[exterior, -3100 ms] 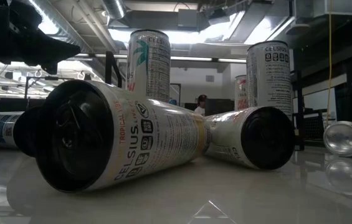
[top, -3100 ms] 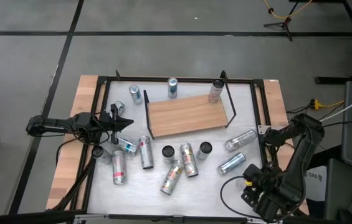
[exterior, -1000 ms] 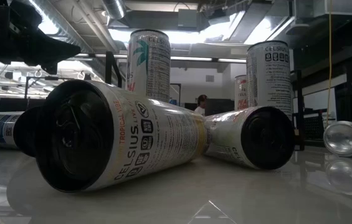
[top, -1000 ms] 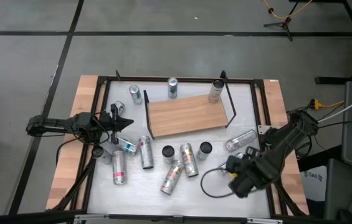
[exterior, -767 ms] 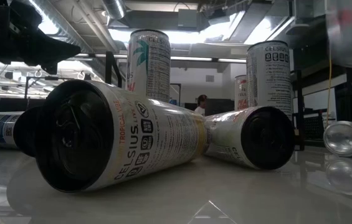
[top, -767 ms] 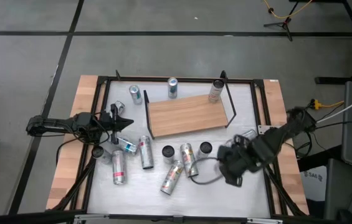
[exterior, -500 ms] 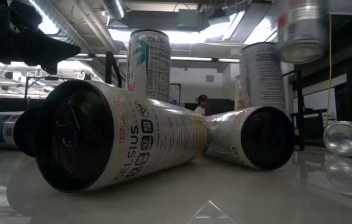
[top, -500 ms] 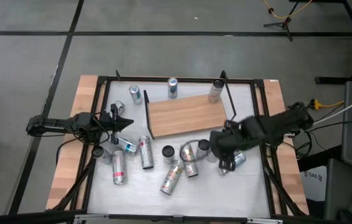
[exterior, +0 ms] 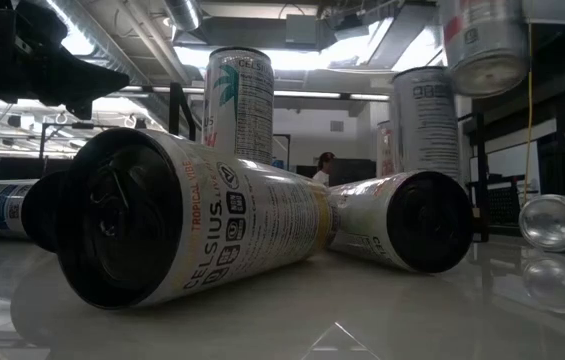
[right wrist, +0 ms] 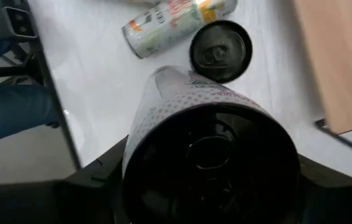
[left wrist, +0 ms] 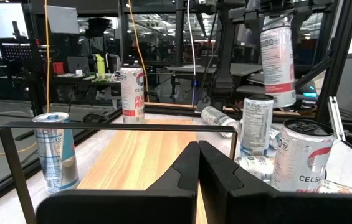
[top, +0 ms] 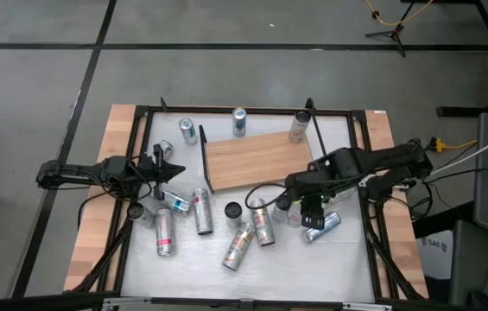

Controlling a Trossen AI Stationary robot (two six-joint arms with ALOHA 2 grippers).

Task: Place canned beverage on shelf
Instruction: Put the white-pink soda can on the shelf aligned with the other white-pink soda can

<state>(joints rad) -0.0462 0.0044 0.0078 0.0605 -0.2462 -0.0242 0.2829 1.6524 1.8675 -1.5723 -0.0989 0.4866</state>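
White table (top: 347, 259), black-framed, on grey floor; cans scattered along its front half, several lying down, three upright near the far edge. Shelf (top: 256, 161): wooden board at the table's far centre, one can upright on its far right corner. Room behind: workbenches, a person far off.

Right gripper (top: 306, 206): jaws part-spread, clamped on a can (exterior: 479, 45), held upright in the air just off the shelf's front-right corner. Three seconds earlier this arm was at the front-right corner.

Left gripper (top: 174, 170): closed, empty, near the left edge, unmoved.
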